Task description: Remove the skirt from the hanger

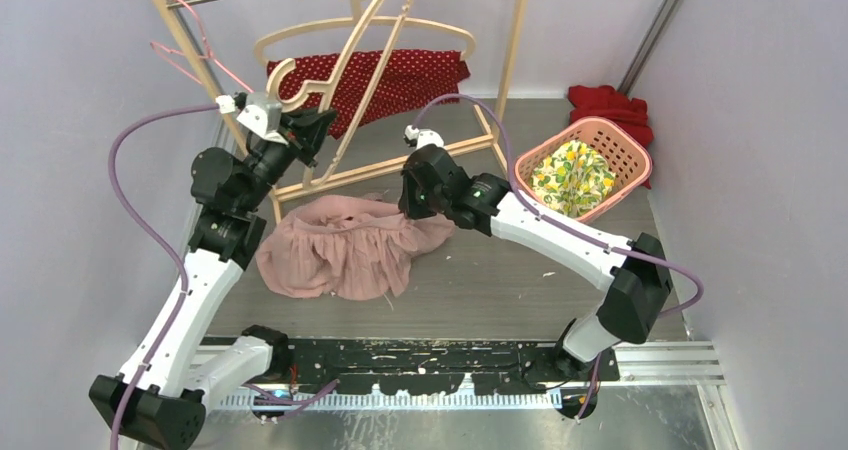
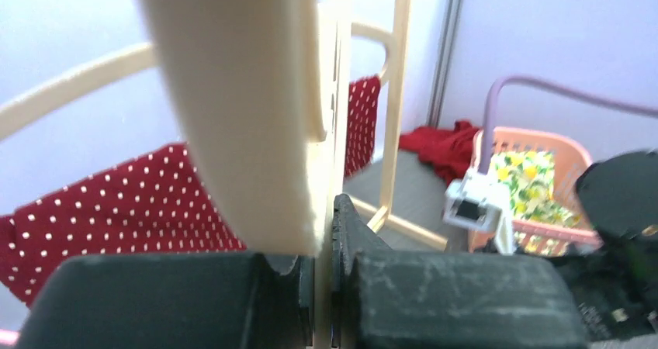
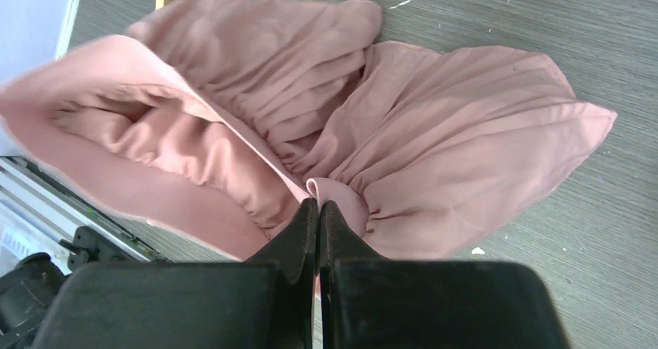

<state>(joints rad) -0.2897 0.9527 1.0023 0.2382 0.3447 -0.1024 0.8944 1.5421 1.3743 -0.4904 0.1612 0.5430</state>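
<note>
The pink skirt [image 1: 340, 250] lies crumpled on the table, apart from the hanger. My right gripper [image 1: 410, 205] is shut on a fold of its gathered waistband, which shows close up in the right wrist view [image 3: 434, 132] with the gripper [image 3: 319, 203] pinching the edge. My left gripper [image 1: 310, 125] is shut on a bare cream wooden hanger [image 1: 378, 60], held tilted in front of the rack. In the left wrist view the hanger [image 2: 240, 116] rises from between the shut jaws of the gripper [image 2: 324, 209].
A wooden clothes rack [image 1: 515, 50] stands at the back with a red polka-dot garment [image 1: 400, 75] on another hanger. A pink basket [image 1: 620, 140] holding a floral cloth [image 1: 570, 175] sits at the right, with a red cloth [image 1: 610, 100] behind it.
</note>
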